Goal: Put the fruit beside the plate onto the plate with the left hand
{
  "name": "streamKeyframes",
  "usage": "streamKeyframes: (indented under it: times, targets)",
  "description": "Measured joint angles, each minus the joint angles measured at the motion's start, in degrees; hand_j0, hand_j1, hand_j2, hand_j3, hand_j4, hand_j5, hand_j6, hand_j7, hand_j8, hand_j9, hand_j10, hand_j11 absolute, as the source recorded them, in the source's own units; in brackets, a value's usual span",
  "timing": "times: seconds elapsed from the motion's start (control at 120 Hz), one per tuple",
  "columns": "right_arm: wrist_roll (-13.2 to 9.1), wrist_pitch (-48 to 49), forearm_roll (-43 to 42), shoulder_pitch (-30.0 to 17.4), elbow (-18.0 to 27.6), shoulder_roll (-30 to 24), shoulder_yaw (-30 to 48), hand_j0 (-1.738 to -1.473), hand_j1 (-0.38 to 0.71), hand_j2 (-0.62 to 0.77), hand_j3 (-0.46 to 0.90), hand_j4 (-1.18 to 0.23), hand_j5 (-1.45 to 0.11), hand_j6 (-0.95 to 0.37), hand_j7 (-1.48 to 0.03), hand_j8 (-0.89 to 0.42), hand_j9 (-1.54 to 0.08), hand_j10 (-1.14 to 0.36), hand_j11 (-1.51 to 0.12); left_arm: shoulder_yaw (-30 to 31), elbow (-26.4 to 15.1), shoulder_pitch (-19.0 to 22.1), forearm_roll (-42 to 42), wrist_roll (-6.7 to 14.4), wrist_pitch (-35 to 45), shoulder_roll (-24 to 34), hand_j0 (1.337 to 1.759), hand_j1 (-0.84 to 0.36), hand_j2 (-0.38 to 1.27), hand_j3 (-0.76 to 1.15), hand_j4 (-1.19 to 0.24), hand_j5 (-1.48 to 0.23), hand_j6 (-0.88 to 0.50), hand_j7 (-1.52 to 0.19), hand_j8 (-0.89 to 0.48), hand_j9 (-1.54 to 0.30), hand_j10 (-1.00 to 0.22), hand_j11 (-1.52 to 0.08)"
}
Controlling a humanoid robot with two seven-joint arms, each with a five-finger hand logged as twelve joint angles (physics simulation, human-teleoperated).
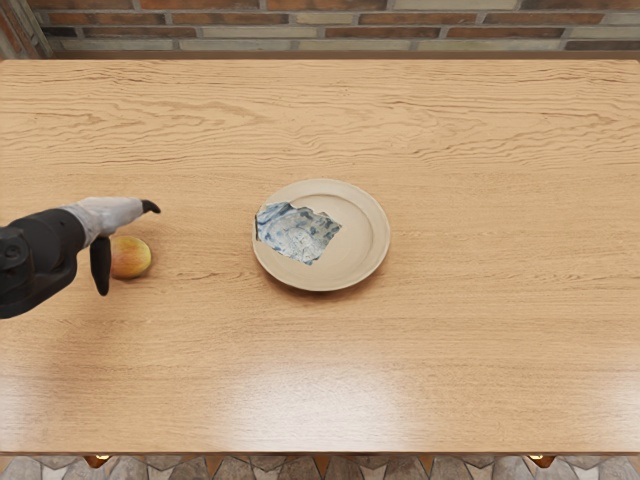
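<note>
Over at the left edge the dark arm comes in low, and the left hand (105, 222) sits right by the fruit (132, 257). The hand is open: one finger (148, 207) points straight out to the right above the fruit, the thumb (100, 266) hangs down at its left side, and nothing is held. The small yellow-red fruit lies on the wooden table (480, 330), well apart from the plate (370, 215), on its left. The plate is round and beige, with a ragged blue-and-white patch (297, 232) on its left half. A brick wall (400, 25) runs behind the table.
</note>
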Motion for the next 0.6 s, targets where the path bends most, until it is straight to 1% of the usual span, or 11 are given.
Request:
streamKeyframes:
  times: [0.158,0.25,0.6]
  targets:
    - [0.0,0.0,0.0,0.01,0.0,0.0,0.0,-1.658,-0.33,0.0,0.0,-0.01,-0.02,-0.01,-0.02,-0.01,-0.02,-0.01,-0.02,0.03,0.0,0.9,0.35,0.0,0.35,-0.71,1.658,0.15,0.04,0.0,-0.18,-0.22,-0.18,-0.22,-0.18,-0.22,-0.17,-0.22]
    - [0.01,0.0,0.0,0.01,0.0,0.0,0.0,-1.658,-0.33,0.0,0.0,-0.01,-0.02,-0.01,-0.02,-0.01,-0.02,-0.01,-0.02,0.04,0.0,1.22,0.41,0.0,0.41,-0.73,1.658,0.11,0.04,0.0,-0.21,-0.27,-0.21,-0.27,-0.21,-0.27,-0.21,-0.27]
    - [0.01,0.0,0.0,0.09,0.08,0.0,0.0,-1.658,-0.33,0.0,0.0,-0.01,-0.02,-0.01,-0.02,-0.01,-0.02,-0.01,-0.02,0.26,0.22,1.22,0.46,0.0,0.44,-0.7,1.658,-0.15,0.1,0.0,-0.43,-0.55,-0.43,-0.55,-0.43,-0.55,-0.43,-0.55]
